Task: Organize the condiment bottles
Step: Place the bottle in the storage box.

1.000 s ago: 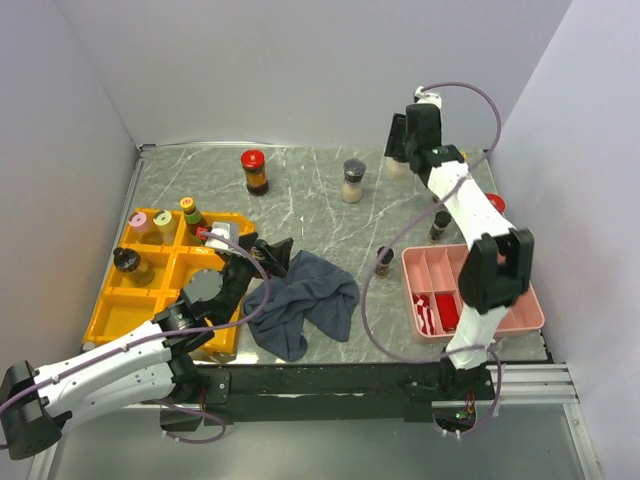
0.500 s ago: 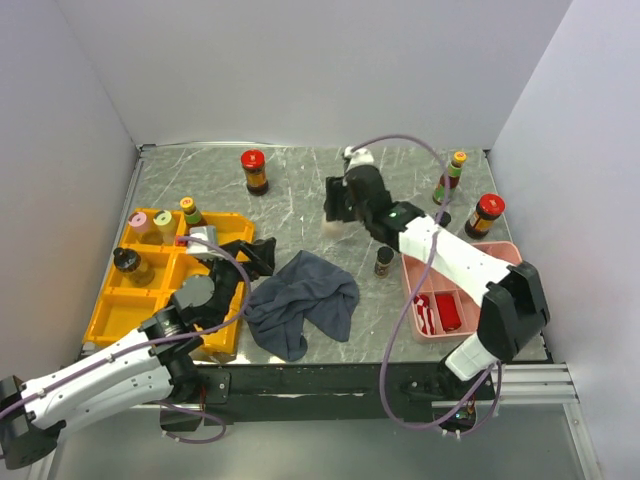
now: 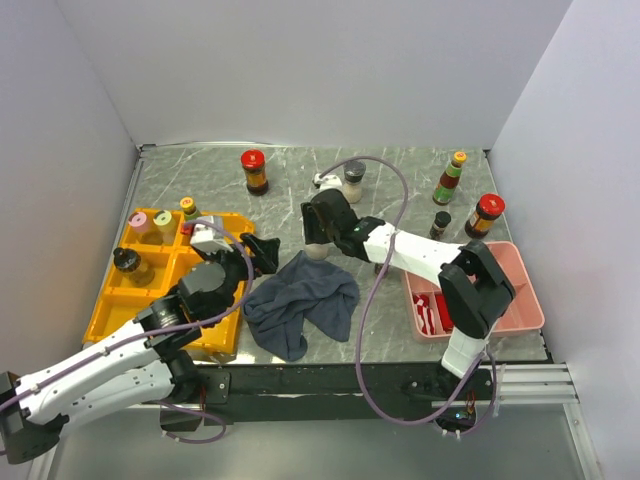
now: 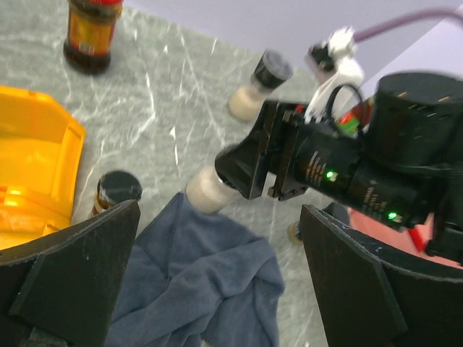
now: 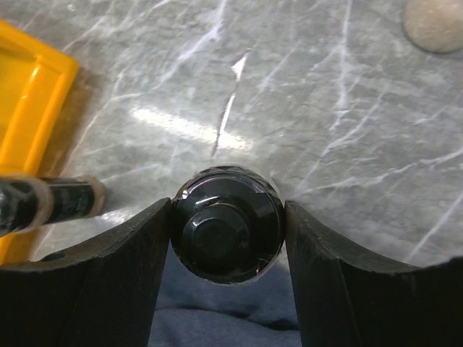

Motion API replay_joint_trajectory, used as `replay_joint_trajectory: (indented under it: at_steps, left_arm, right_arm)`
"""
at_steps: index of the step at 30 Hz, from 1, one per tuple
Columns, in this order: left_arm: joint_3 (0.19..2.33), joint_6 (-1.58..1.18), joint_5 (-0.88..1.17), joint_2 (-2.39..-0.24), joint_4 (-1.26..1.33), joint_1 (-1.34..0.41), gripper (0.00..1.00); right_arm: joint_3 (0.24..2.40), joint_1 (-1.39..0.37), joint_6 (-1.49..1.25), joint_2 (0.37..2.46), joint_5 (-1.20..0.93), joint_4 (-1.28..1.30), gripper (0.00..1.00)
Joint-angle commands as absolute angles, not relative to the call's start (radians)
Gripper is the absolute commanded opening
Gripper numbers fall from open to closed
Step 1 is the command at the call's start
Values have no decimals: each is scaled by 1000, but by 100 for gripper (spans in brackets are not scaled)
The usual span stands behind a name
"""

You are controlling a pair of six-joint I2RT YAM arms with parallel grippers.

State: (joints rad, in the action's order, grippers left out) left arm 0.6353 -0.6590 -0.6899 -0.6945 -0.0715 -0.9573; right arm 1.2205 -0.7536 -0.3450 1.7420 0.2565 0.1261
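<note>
Top external | right fingers [image 5: 123, 289] clenched on the black-capped jar [image 5: 226, 230], we're swinging it from back-right toward the yellow tray [image 3: 112, 305] | left fingers [image 4: 69, 282] hanging released, waiting

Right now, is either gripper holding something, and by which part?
The right gripper grips the small pale-filled glass jar by its black cap; the left gripper holds nothing.

We read this as lab test cell, not home: plain pale walls [image 3: 300, 70] box marble-look tabletop [image 3: 300, 190] left, far, right; left arm [image 3: 110, 365], right arm [image 3: 420, 250] mounted by aluminium rail [image 3: 530, 380] at near edge; purple cables [image 3: 372, 159] exposed.
</note>
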Motion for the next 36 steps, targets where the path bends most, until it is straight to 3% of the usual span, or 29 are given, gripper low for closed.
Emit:
replay_joint_trajectory:
  at_steps: [1, 2, 5, 12, 21, 30, 36]
  left_arm:
    - [681, -683, -660, -735, -113, -960, 99]
    - [687, -684, -661, -741, -120, -960, 99]
    - [709, -684, -673, -761, -135, -960, 99]
    - [759, -629, -692, -814, -129, -960, 99]
    - [919, -552, -716, -1058, -163, -959, 99]
    - [1099, -491, -643, -1377, -190, -914, 99]
    - [1213, -439, -554, -1564, -215, -870, 96]
  right_arm:
    - [1223, -773, -371, 1709, 316, 23, 73]
    - [1223, -775, -373, 1701, 319, 38, 86]
    - [1210, -775, -380, 1646, 333, 58, 99]
    - [1128, -773, -422, 1462, 327, 150, 100]
    - [885, -773, -453, 1001, 383, 232, 100]
    - [601, -772, -443, 612, 506, 46, 100]
    - [538, -772, -443, 523, 522, 3, 100]
